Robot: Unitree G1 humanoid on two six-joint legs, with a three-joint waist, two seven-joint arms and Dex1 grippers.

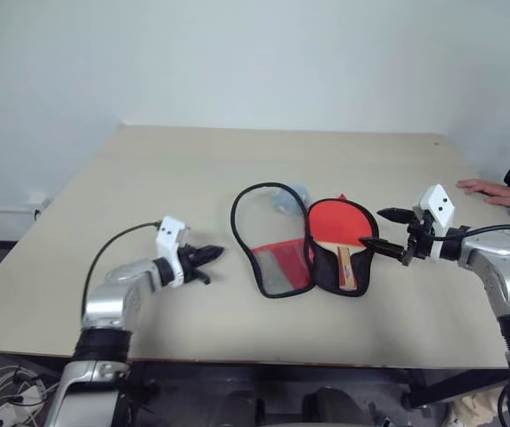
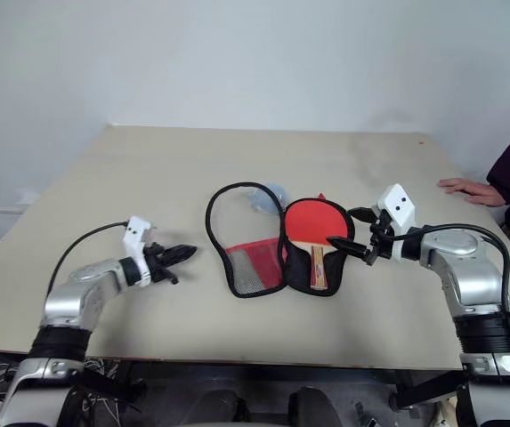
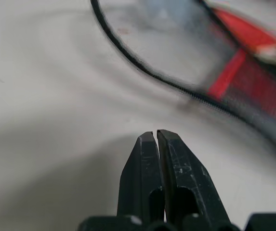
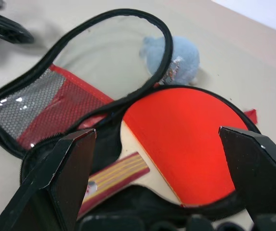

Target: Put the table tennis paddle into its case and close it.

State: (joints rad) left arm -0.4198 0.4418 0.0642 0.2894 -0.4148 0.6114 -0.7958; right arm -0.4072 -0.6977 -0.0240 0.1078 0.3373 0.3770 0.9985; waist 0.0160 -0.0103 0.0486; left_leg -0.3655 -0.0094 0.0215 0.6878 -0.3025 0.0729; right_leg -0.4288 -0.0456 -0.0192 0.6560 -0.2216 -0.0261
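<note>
The case (image 1: 312,253) lies unzipped and spread open near the middle of the table (image 1: 148,178). The paddle (image 1: 342,229) rests in its black-lined half on the robot's right, red face up, wooden handle pointing toward the robot. The other half, the lid with a clear window and red mesh panel, lies flat on the table beside it, on the robot's left. A small pale blue fuzzy lump (image 4: 178,57) sits on the table just behind the case, touching its rim.

The right gripper (image 1: 381,228) hovers at the case's right edge, fingers spread wide, holding nothing. The left gripper (image 1: 210,258) hangs over bare table left of the lid, fingers pressed together and empty.

A person's hand (image 1: 490,189) rests on the far right table edge.
</note>
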